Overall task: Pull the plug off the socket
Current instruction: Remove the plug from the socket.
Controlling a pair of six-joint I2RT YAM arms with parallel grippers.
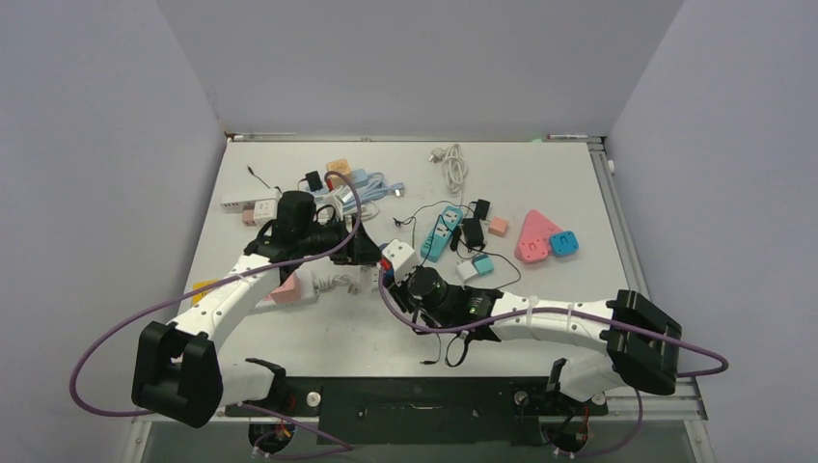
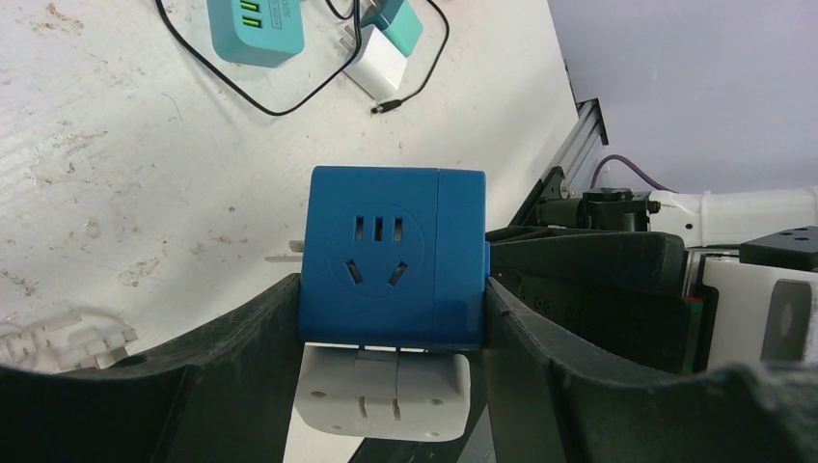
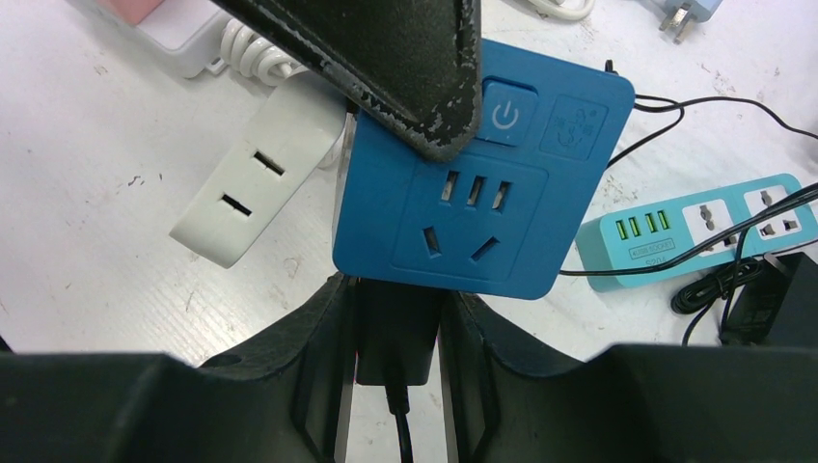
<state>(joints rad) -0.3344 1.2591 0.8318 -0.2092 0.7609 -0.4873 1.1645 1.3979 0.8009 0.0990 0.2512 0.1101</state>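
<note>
The left end effector (image 2: 391,294) is clamped on two opposite sides of the blue cube socket (image 3: 482,183), over the middle of the table (image 1: 564,174). The right end effector (image 3: 395,311) is closed on the black plug (image 3: 397,340), which meets the socket's lower face.

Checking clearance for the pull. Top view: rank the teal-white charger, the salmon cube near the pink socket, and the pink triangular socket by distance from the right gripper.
1. teal-white charger, just right of the right gripper.
2. salmon cube, farther right and back.
3. pink triangular socket, farthest right.
</note>
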